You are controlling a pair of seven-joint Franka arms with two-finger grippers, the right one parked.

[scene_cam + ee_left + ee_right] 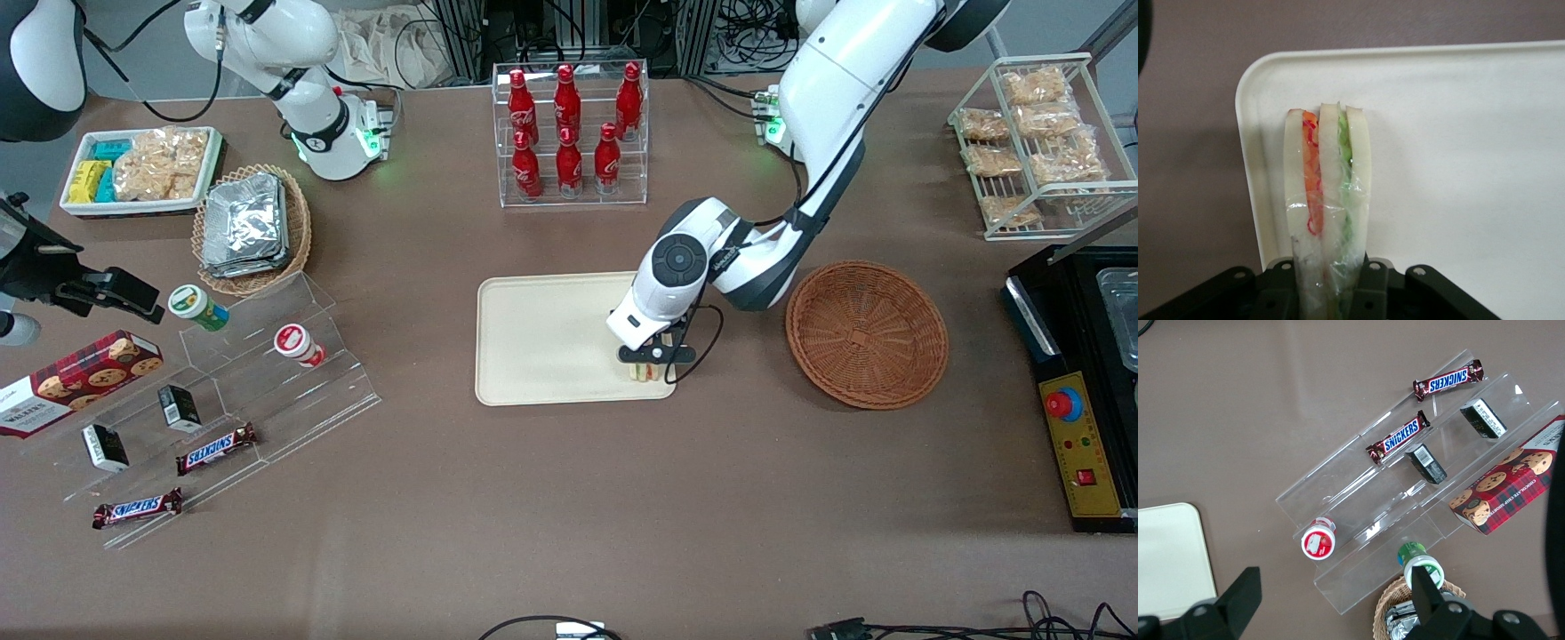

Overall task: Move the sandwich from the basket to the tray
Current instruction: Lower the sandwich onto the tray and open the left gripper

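Observation:
My left gripper (650, 359) hangs low over the cream tray (542, 338), at the tray's corner nearest the front camera on the basket's side. It is shut on the sandwich (1327, 193), a wrapped wedge of white bread with orange and green filling, whose end shows below the fingers (648, 371). In the wrist view the black fingers (1368, 287) press the wedge from both sides, with the tray (1458, 160) under it. Whether the sandwich touches the tray I cannot tell. The reddish-brown wicker basket (866, 332) lies empty beside the tray, toward the working arm's end.
A clear rack of red bottles (571, 133) stands farther from the front camera than the tray. A tan basket of foil packets (252, 227), a stepped clear stand with snack bars (218, 400) and a cookie box (76, 378) lie toward the parked arm's end. A black control box (1080, 391) sits beside the basket.

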